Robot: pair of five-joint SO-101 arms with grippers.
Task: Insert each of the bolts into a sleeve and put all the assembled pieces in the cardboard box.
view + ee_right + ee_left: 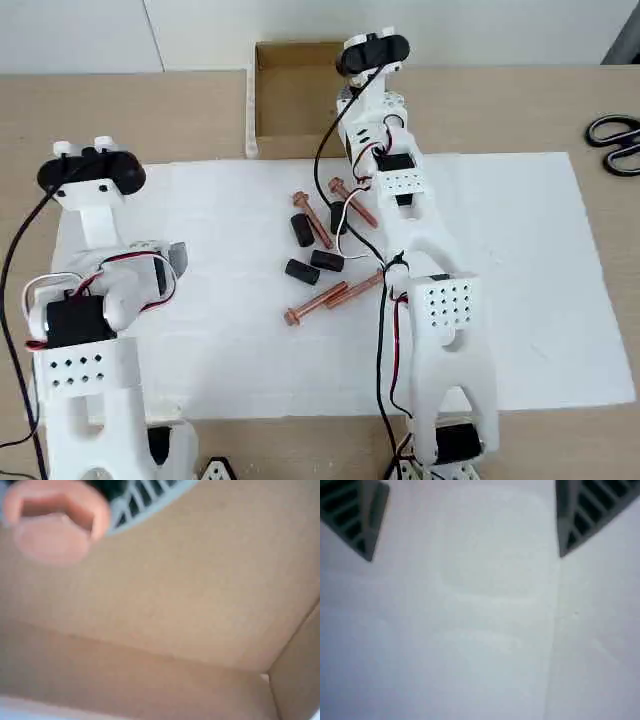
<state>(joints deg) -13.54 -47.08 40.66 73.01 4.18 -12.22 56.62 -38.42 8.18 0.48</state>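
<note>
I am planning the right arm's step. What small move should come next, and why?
Probably open the right gripper to drop the bolt: its head hangs above the bare floor of the box, within the walls, so it would likely land inside.

Copper bolts (316,303) and black sleeves (302,271) lie loose together; another bolt (55,525) hangs over the open cardboard box (285,100).

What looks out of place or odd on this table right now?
Nothing is damaged or spilled. Loose bolts and black sleeves lie scattered at mixed angles mid-sheet. One more bolt hangs over the cardboard box. The one stray item is the scissors, off the white sheet at the right edge of the table.
</note>
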